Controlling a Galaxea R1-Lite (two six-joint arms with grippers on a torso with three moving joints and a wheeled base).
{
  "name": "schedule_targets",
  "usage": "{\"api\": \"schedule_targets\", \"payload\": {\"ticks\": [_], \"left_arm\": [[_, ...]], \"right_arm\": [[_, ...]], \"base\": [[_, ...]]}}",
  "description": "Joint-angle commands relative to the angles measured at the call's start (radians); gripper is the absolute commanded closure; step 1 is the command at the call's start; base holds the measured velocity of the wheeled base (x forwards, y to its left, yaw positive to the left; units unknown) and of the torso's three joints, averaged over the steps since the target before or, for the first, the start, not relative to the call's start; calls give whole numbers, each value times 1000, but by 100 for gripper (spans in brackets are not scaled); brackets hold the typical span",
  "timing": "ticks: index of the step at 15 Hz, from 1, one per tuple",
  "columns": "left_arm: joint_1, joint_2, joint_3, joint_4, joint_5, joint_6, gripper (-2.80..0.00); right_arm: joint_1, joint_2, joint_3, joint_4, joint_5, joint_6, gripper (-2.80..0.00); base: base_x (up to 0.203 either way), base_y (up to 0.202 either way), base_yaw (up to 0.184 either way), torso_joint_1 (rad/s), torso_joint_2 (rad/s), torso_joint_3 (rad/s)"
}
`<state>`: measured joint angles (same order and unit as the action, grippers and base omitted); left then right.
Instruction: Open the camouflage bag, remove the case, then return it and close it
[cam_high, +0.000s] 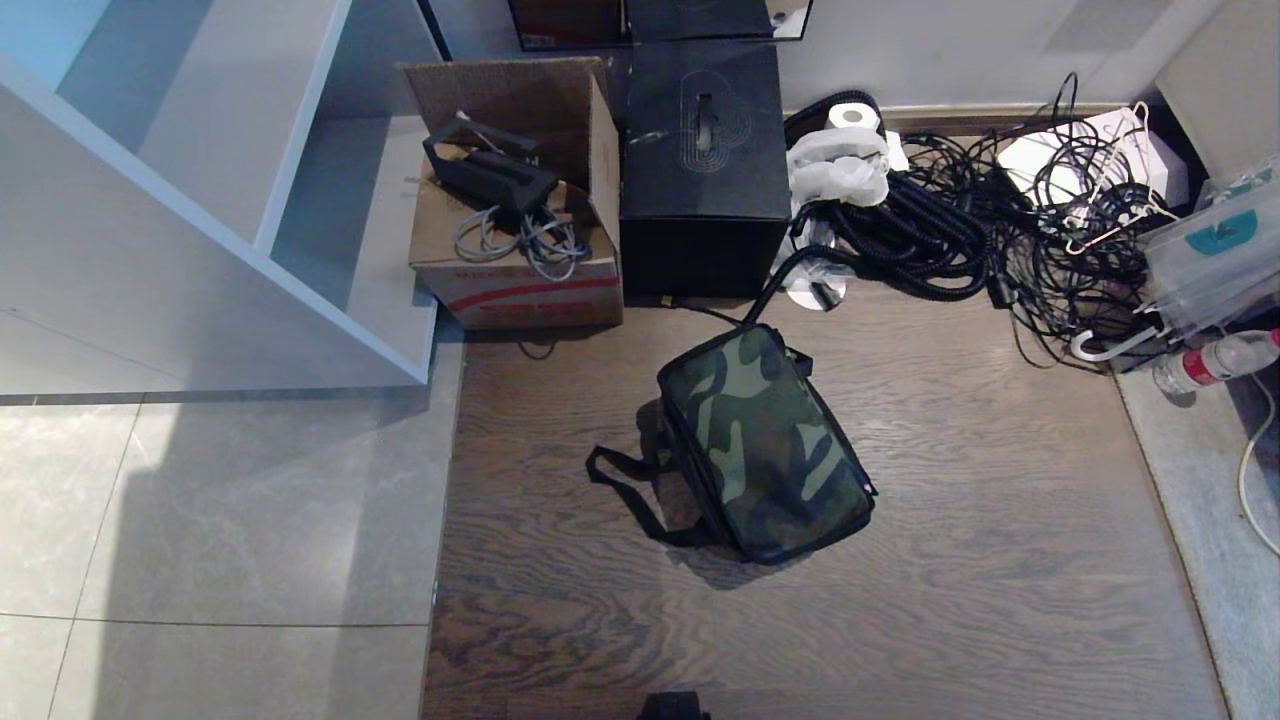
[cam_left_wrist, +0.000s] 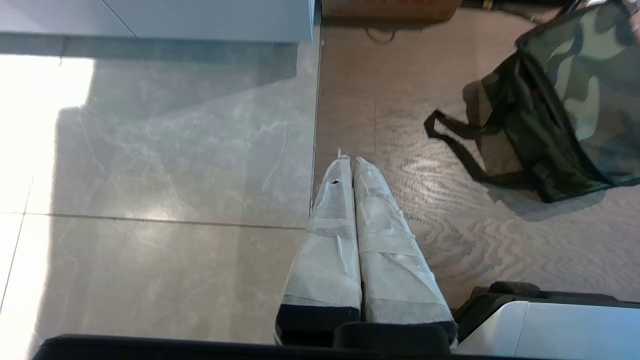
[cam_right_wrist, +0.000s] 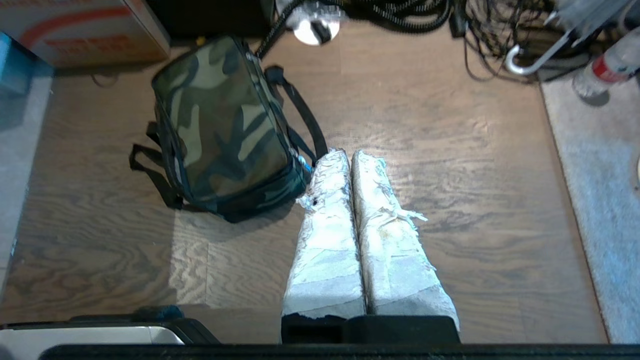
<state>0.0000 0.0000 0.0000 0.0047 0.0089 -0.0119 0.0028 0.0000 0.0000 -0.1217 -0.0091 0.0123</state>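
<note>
Right gripper (cam_right_wrist: 350, 157) pressed together, holding nothing, hanging over wood floor (cam_high: 950, 520) just beside camouflage bag (cam_high: 765, 445). Left gripper (cam_left_wrist: 348, 162) likewise together and empty, poised above seam between floor tiles (cam_left_wrist: 150, 175) and wood. Bag closed, lying flat mid-floor, black strap (cam_high: 625, 490) looped out on the robot's left. Behind it: black cube box (cam_high: 703, 150), cardboard box (cam_high: 515, 200) with cables, tangle of black cables (cam_high: 1000, 220), water bottle (cam_high: 1215, 362). White shelf unit (cam_high: 200, 190) at far left.

camouflage bag (cam_left_wrist: 575, 95) blurred and cut off, water bottle (cam_high: 1225, 362) cropped
</note>
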Motion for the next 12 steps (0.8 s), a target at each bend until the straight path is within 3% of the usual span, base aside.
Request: {"api": "schedule_targets", "payload": {"ticks": [1,12], "left_arm": [[0,0,0,0,0,0,0],[0,0,0,0,0,0,0]], "right_arm": [[0,3,40,-1,0,0,0],[0,3,40,-1,0,0,0]], "base": [[0,0,0,2,2,203],[0,0,0,2,1,203]]}}
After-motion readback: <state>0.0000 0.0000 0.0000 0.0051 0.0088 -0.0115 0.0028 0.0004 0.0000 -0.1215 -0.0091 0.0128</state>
